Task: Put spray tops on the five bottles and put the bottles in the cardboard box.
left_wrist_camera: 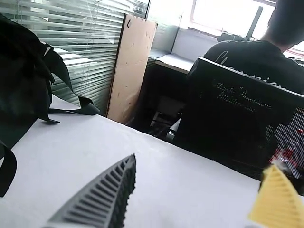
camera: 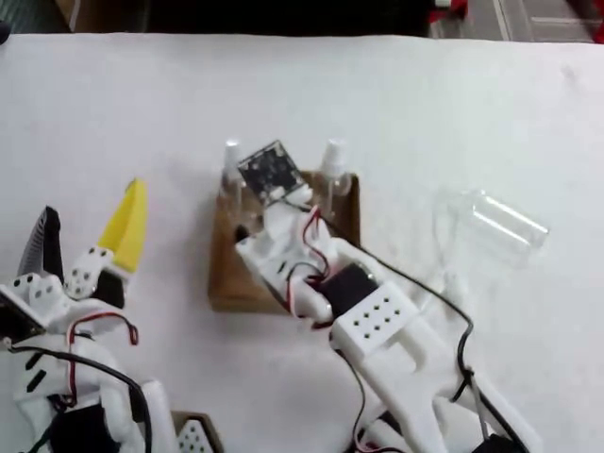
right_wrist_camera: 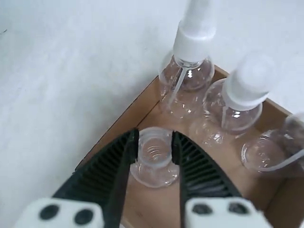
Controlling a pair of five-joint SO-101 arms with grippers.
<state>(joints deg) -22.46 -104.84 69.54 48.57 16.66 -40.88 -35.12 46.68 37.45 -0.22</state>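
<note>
Right end effector (right_wrist_camera: 154,138) is clenched on the threaded neck of an uncapped bottle (right_wrist_camera: 153,164), one black finger pressed to each side. That bottle stands upright inside the cardboard box (right_wrist_camera: 116,126), directly beneath the fingertips. Just beyond those fingertips, in the same box, stand two capped bottles (right_wrist_camera: 190,71) with their white spray tops (right_wrist_camera: 197,38) on, and a third bottle (right_wrist_camera: 266,152) sits off to one side of the fingers, too blurred to describe. Left end effector (camera: 92,200) hangs released, its yellow and black fingers spread wide over bare bench (camera: 425,94) with nothing between them. A loose bottle (camera: 495,222) lies on its side on the bench, well apart from both end effectors. I judge these bottles to be thin, empty clear plastic: very light, easy to tip, smooth and slippery on the body, and likely to dent under a hard squeeze. Their ridged neck is probably the stiffest part and gives the best hold. No label, brand or writing is legible on bottles or box
</note>
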